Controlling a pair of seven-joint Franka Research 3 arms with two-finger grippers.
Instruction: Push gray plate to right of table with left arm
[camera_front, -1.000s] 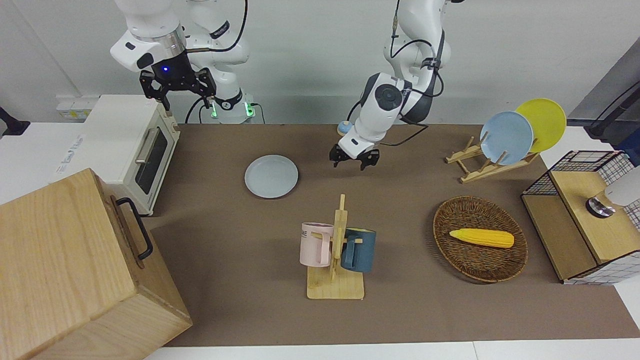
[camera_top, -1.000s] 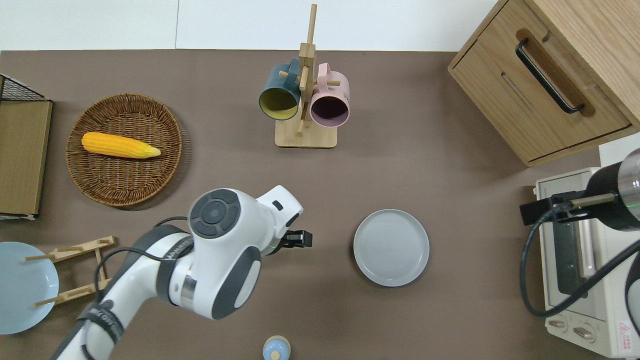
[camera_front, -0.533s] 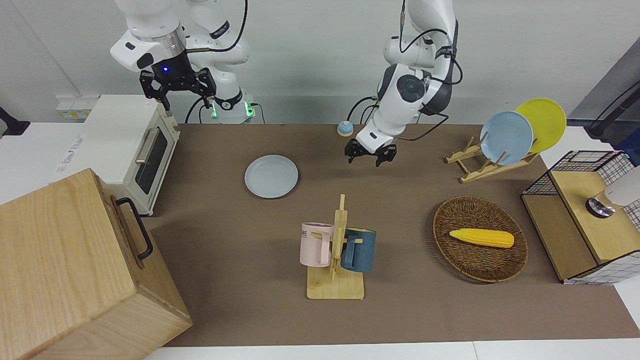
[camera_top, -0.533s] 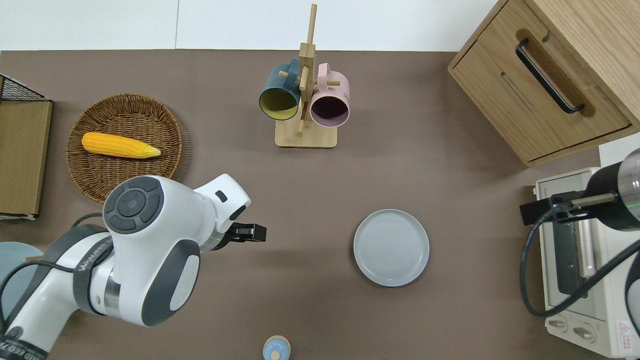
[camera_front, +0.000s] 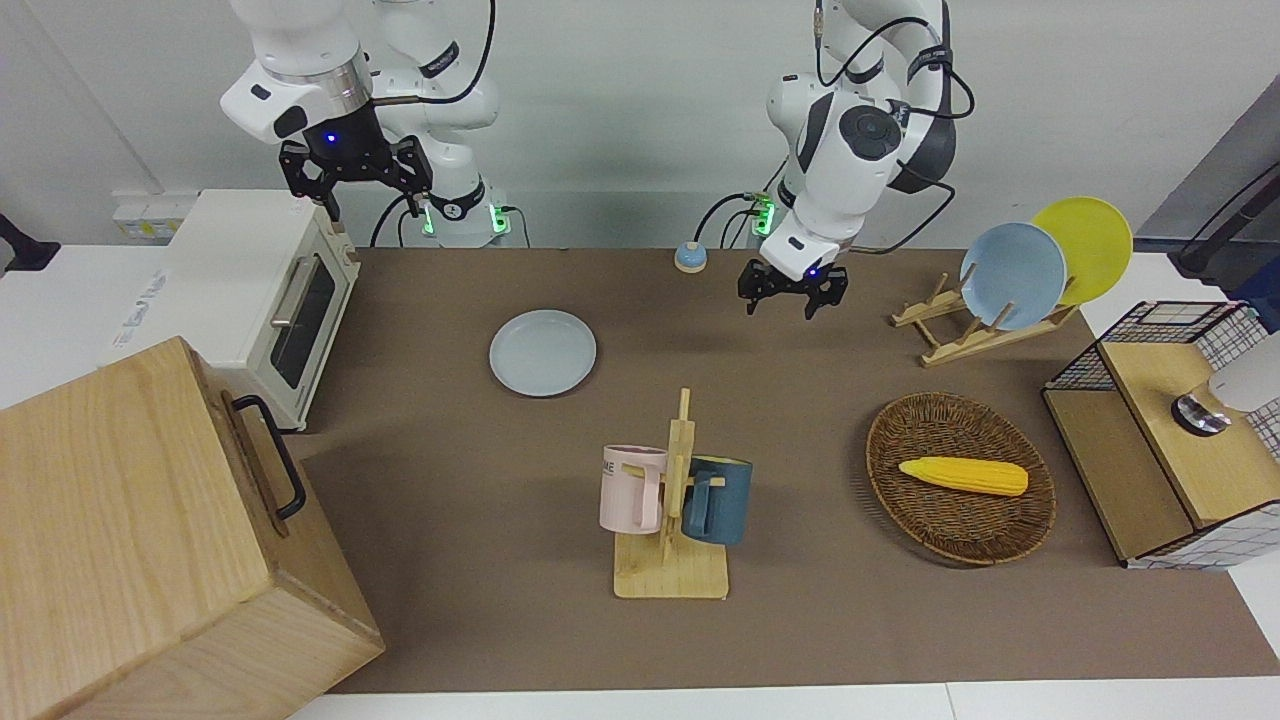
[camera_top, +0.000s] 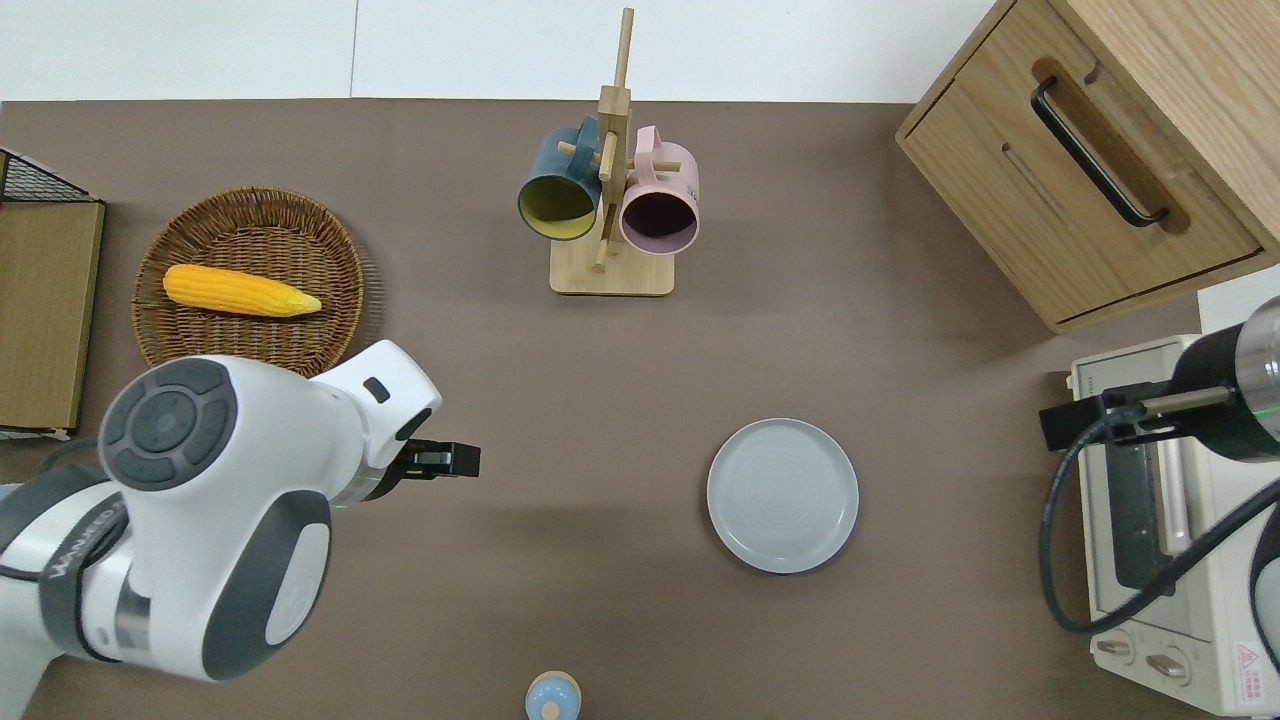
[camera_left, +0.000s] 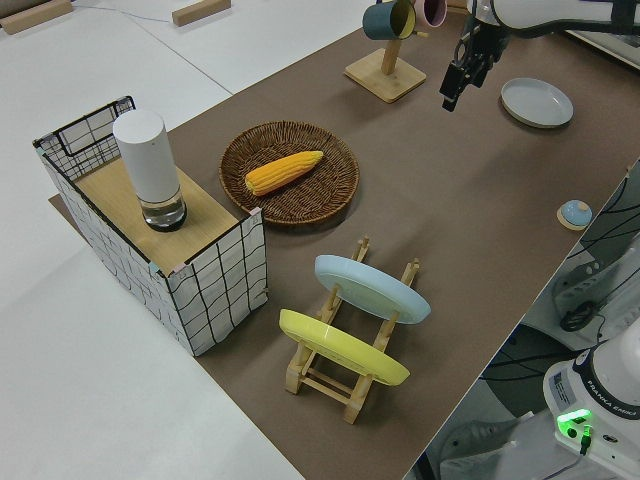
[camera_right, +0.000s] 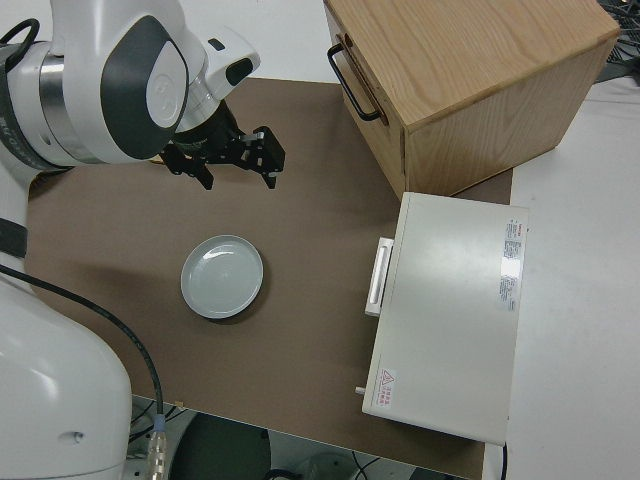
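Gray plate (camera_front: 542, 352) flat on my table (camera_front: 800, 620), untouched; left gripper (camera_front: 793, 290) well apart over bare top, fingers spread, empty; right arm parked.

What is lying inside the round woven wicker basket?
A single yellow corn cob lies in the round woven wicker basket, nothing else. In the overhead view the left arm covers the basket's rim nearest the robots.

We see a robotics lab staged as a kitchen: two white arms mounted at a brown-topped bench (camera_front: 480, 620), bare white walls, and props such as a toaster oven (camera_front: 262, 300), mug rack (camera_front: 672, 520) and plate rack (camera_front: 965, 325).
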